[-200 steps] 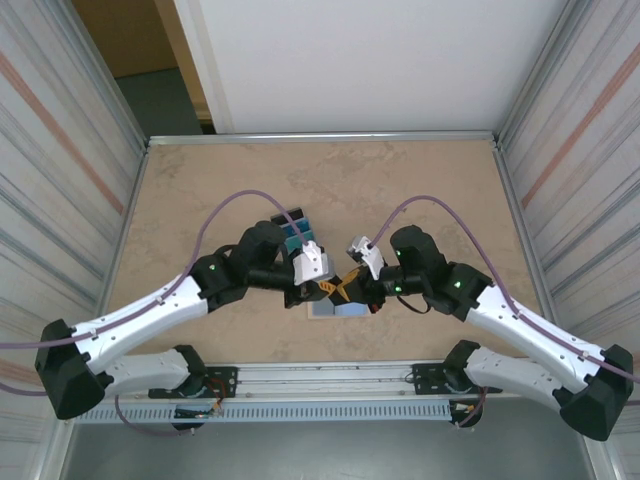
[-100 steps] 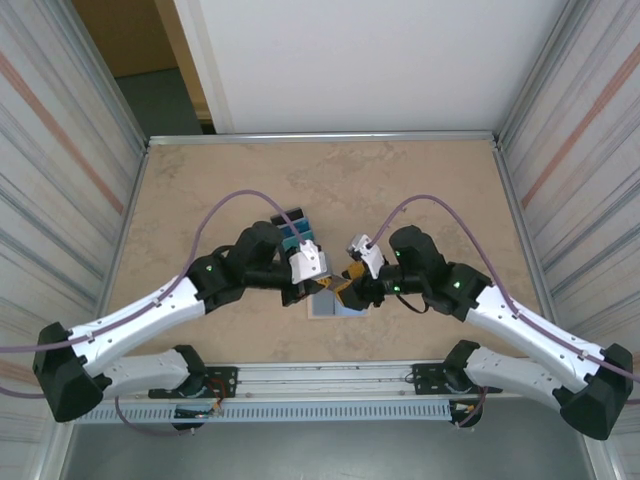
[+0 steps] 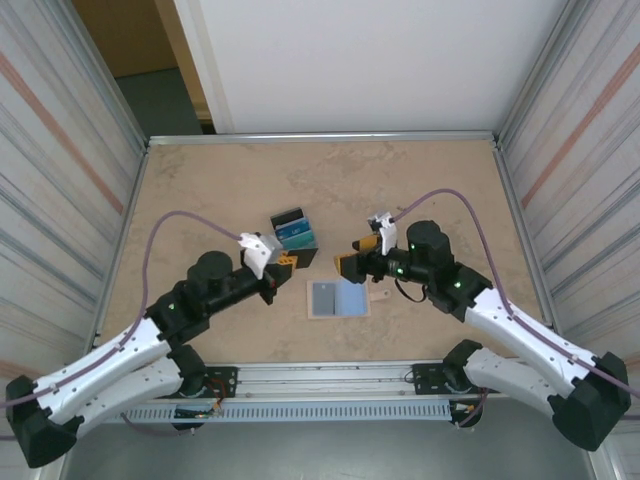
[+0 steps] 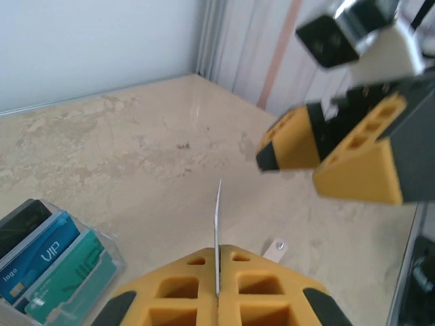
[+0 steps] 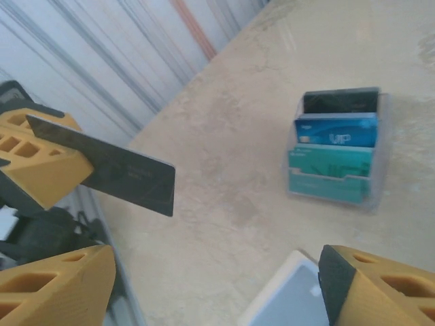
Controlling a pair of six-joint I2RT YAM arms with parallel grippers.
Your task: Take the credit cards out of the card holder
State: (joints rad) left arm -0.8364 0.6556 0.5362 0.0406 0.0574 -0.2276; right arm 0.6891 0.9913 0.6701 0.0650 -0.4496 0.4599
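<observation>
Arms are reaching in from the two near corners of the table [image 3: 430,180], each one angling toward the middle so that the wrists are facing one another. The left arm is lying low and stretched out on a diagonal, its wrist pointing right. The left gripper [image 3: 288,263] is clenching a dark card [image 5: 112,173] between its yellow fingers. From the left wrist camera the card is showing edge-on as a thin upright line pinched in the seam of the pads. The right arm is bending at the elbow and pointing its wrist left. The right gripper [image 3: 355,256] is hanging released with its jaws spread wide and nothing between them. The two grippers are hovering near each other but apart.

The card holder [image 3: 337,298] is lying open and flat on the table, light-blue inner faces up, just nearer the bases than the gap between the grippers, with neither gripper touching it. A clear stand [image 5: 334,146] is sitting farther back, carrying black, blue and teal cards in stepped rows.
</observation>
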